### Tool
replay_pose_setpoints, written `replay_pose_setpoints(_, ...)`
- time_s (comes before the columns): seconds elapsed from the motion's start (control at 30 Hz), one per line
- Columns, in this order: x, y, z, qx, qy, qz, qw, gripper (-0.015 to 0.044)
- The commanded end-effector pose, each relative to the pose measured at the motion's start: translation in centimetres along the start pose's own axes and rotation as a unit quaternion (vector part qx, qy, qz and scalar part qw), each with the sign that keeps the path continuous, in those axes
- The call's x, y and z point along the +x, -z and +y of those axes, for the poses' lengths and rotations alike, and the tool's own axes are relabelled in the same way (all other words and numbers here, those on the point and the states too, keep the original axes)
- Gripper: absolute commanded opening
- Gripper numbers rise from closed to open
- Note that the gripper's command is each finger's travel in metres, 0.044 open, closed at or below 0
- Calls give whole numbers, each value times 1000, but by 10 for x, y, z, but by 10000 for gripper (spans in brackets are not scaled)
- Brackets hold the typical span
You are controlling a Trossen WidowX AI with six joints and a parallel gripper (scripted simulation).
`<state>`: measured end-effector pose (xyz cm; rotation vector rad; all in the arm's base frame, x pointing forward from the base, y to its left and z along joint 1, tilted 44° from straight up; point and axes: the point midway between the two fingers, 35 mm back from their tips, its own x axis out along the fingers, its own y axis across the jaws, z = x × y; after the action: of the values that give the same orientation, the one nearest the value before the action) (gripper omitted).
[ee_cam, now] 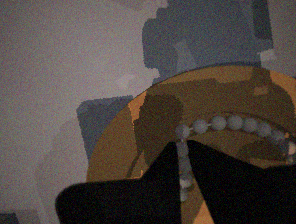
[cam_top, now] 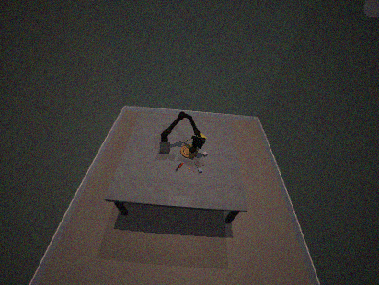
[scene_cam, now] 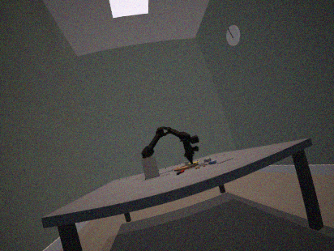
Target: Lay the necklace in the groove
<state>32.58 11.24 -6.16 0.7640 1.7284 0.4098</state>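
The round orange-brown bead board point(cam_top: 185, 152) point(scene_cam: 181, 168) point(ee_cam: 107, 150) lies on the table under my gripper. The grey-white pearl bead necklace point(ee_cam: 236, 122) lies over the board in the wrist view. One stretch curves right from the fingertips, and another runs down between the fingers. A dark groove arc point(ee_cam: 131, 164) shows left of the fingertips, with no beads in that visible stretch. My gripper point(scene_cam: 192, 162) point(ee_cam: 181, 147) points down low over the board and is shut on the necklace near its bend. The black fingers and shadow hide the rest of the beads and much of the groove.
A red-tipped tool point(cam_top: 179, 165) point(scene_cam: 181, 172) lies beside the board. A small pale blue object point(cam_top: 200, 170) and a small whitish object point(cam_top: 205, 153) lie on the other side. The arm's grey base block point(cam_top: 165, 147) point(scene_cam: 150, 168) stands left of the board.
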Motion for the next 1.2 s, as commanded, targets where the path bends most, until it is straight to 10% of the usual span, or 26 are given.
replay_pose_setpoints(0.0,0,0,0,0,0,0,1000,0)
replay_pose_setpoints(1.17,-6,-2,2,5,-1,2,1000,0)
